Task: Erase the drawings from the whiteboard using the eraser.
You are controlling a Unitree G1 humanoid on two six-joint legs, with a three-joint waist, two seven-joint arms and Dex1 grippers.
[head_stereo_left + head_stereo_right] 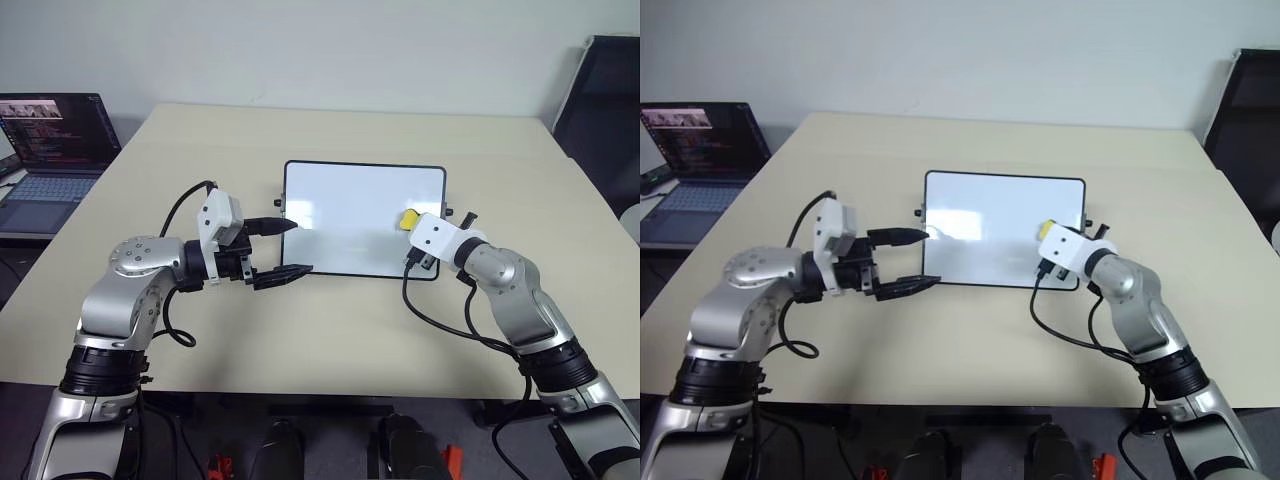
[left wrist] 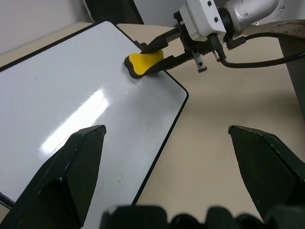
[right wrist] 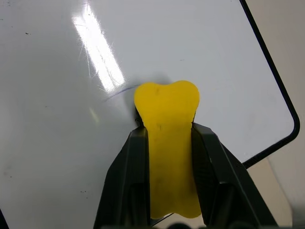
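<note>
Whiteboard (image 1: 350, 215) lies flat on the beige surface (image 1: 330, 330), its white face nearly bare apart from a faint thin arc of drawings (image 3: 116, 93) just beside the eraser (image 3: 167, 143). That yellow eraser is pinched between the fingers of the right claw (image 3: 167, 179) and pressed onto the board near its right edge. At the board's left edge the left claw (image 1: 285, 248) hovers with fingers spread wide, one over the frame, one over the surface. A laptop (image 1: 50, 150) sits far left.
</note>
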